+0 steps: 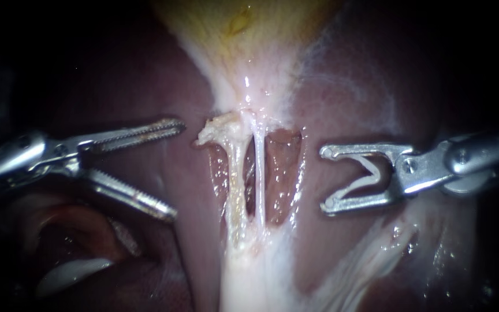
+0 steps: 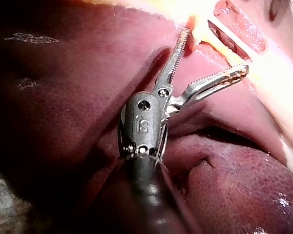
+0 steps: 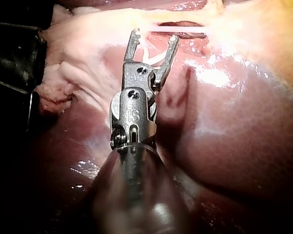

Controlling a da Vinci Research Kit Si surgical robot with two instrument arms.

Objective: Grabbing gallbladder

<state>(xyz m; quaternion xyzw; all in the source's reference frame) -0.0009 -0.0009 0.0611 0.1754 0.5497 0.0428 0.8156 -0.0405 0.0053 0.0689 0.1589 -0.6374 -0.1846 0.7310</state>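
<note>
Gallbladder (image 1: 249, 34) at 12 o'clock; left instrument (image 1: 175, 170) at 9 w/ jaws apart, nothing held; right instrument (image 1: 326, 178) at 3, jaws apart, open white clip held.

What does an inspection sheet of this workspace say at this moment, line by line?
Surface: the liver lies under and around everything, wet and shiny.
Job's things: the gallbladder is at the far end of the field, and no instrument touches it.
Tubes: a thicker tube and a thinner tube run side by side in the middle, with no clip on either.
Clutter: nothing seen.
Instruments: the left instrument has toothed jaws, open and holding nothing, beside the thicker tube. The right instrument has open jaws on the other side of the tubes and touches neither.
Cables: nothing seen.
Surroundings: dark beyond the tissue, nothing to tell.
</note>
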